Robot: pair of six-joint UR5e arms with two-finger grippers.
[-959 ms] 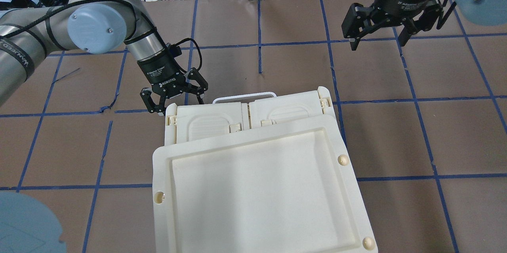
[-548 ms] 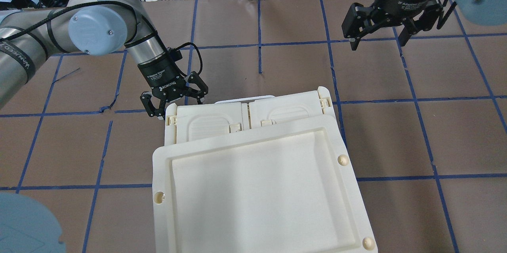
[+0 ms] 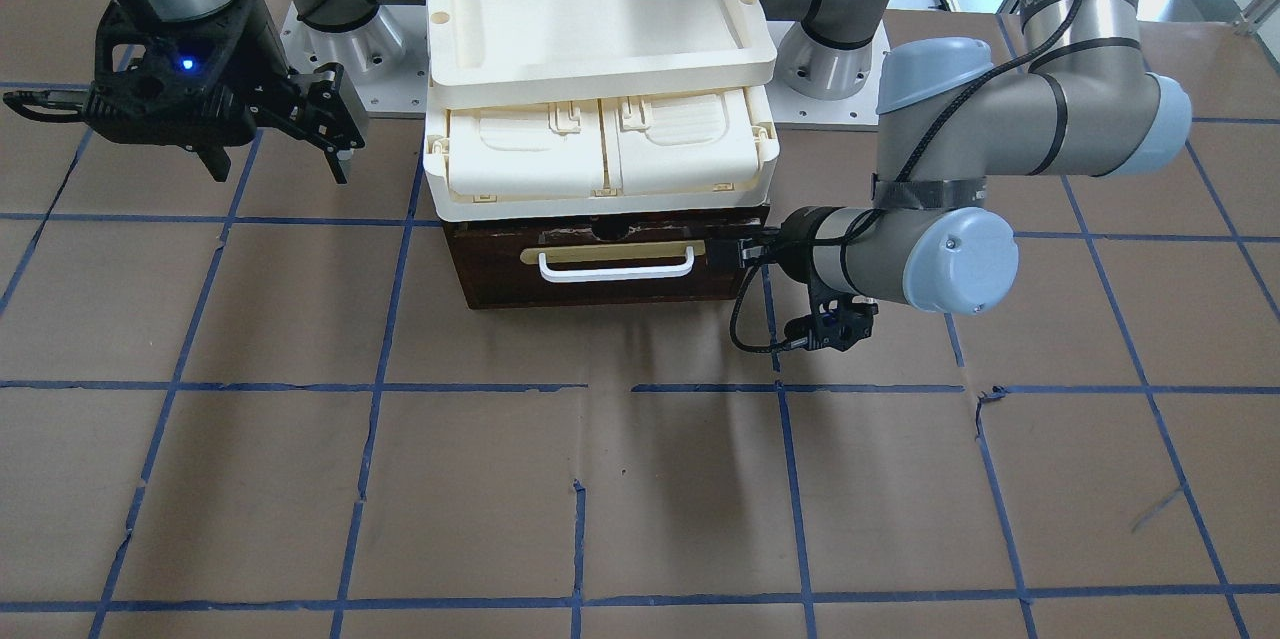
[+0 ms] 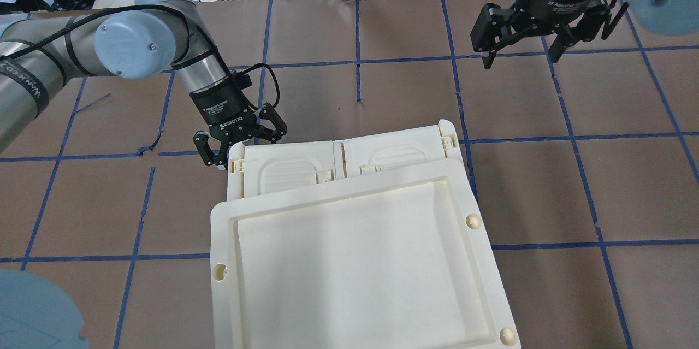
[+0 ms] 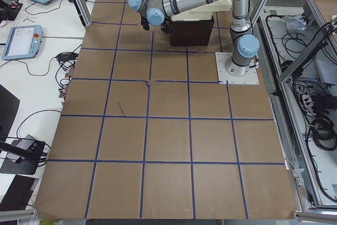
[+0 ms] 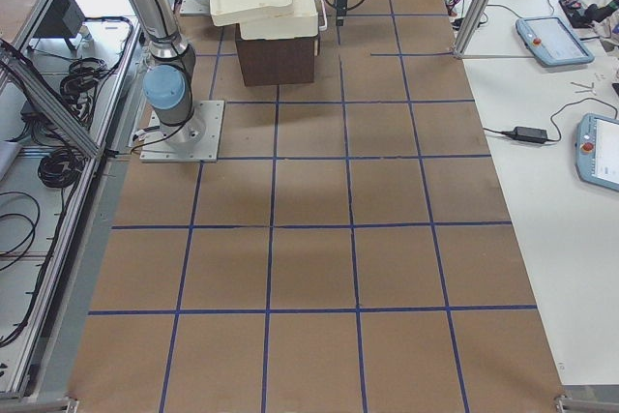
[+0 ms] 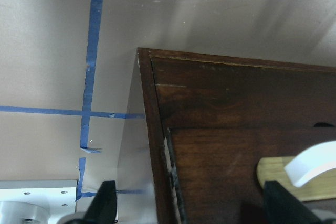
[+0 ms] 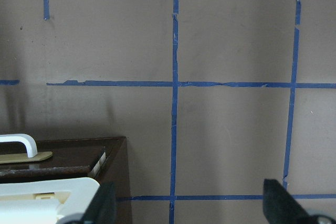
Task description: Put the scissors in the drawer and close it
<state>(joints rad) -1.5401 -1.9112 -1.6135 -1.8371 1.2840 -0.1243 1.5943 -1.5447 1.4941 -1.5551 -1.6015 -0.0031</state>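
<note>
Left end effector (image 4: 243, 142), fingers apart, empty, hovers at a front corner of the drawer (image 3: 600, 287); right end effector (image 4: 519, 58), also apart, hangs toward the tabletop's right edge; scissors unseen, probably inside; drawer, mid robot-side edge, seems stiff, weighty; push its flat front.

Drawer (image 3: 500, 279) beneath stacked trays (image 3: 600, 144), left tool (image 4: 244, 147) beside its front

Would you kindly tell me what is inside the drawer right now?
Only the dark front of the drawer and its white handle show; it looks pushed in, so its inside is hidden. No scissors appear in any view.
</note>
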